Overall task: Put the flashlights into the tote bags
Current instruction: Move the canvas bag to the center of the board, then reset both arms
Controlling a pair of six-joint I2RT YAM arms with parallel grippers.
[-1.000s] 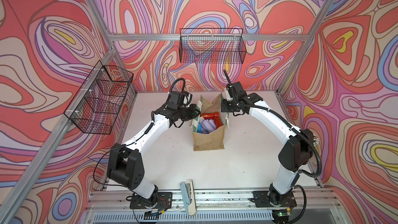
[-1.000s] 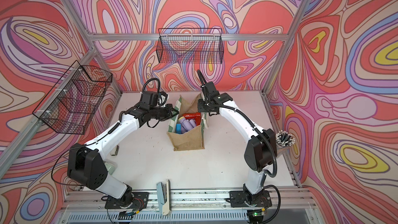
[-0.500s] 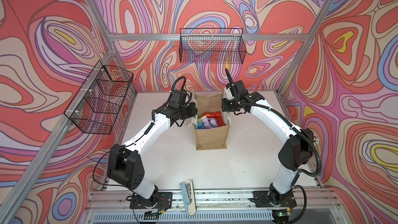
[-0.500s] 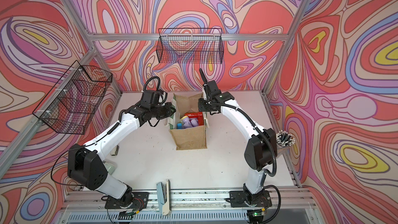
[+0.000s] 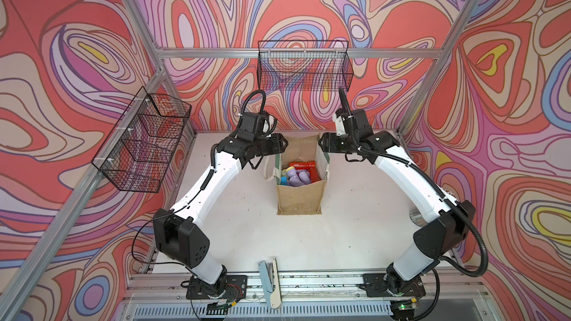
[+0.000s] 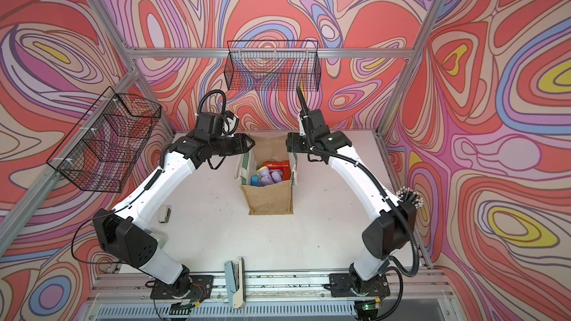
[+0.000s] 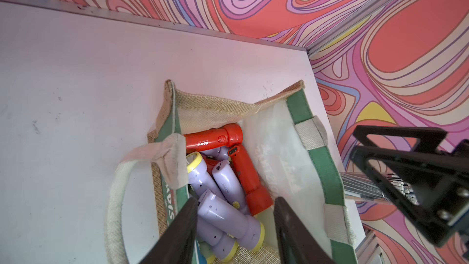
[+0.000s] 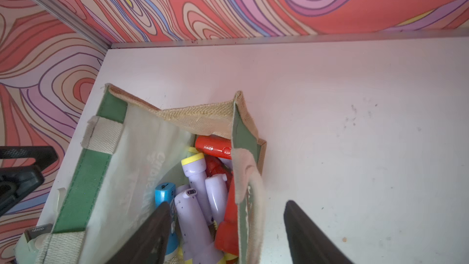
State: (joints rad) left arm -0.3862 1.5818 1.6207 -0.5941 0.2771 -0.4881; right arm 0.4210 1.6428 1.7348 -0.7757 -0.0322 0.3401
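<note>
Both arms rise from their bases, bend at the elbow and lean inward, so their wrists face each other across the mouth of the boxy tan jute tote bag with green-edged white side panels. The bag stands upright on the white tabletop, towards the far wall.

The left gripper hangs by the bag's far left corner with its jaws spread and nothing between them. The right gripper mirrors it at the far right corner. Its jaws are spread wide too, one on either side of the side panel and white handle, gripping neither.

The plastic cylinder flashlights all lie inside the bag. One red flashlight lies crosswise against the far jute wall, long axis running panel to panel, head towards the right arm's side. A second red one runs along the right panel, wide head towards the near wall. The lilac flashlights with yellow rims lie roughly front to back — rims facing both ways. A blue one is partly hidden beside them.
</note>
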